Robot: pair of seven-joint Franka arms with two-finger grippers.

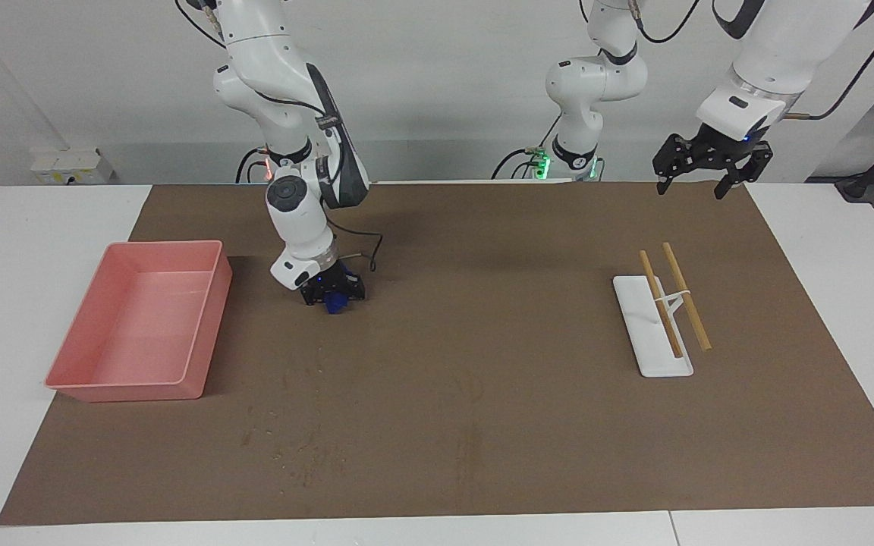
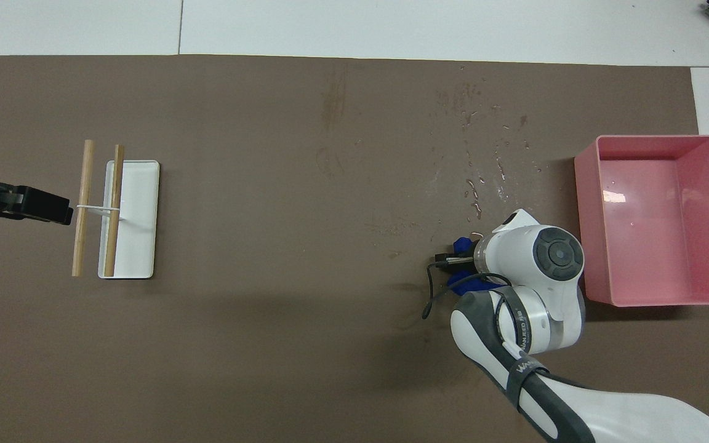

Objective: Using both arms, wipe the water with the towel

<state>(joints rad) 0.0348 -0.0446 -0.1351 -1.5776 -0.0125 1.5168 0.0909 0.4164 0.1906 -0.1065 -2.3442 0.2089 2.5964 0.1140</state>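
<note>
The blue towel lies bunched on the brown mat beside the pink tray, under my right gripper. That gripper is down at the mat and shut on the towel. In the overhead view the right wrist covers most of the towel and the right gripper. Water drops are scattered on the mat farther from the robots than the towel, and show as damp marks in the facing view. My left gripper is open and empty. It waits high over the mat's edge at the left arm's end.
A pink tray stands at the right arm's end of the mat, its rim close to the right wrist. A white rack with two wooden sticks sits toward the left arm's end.
</note>
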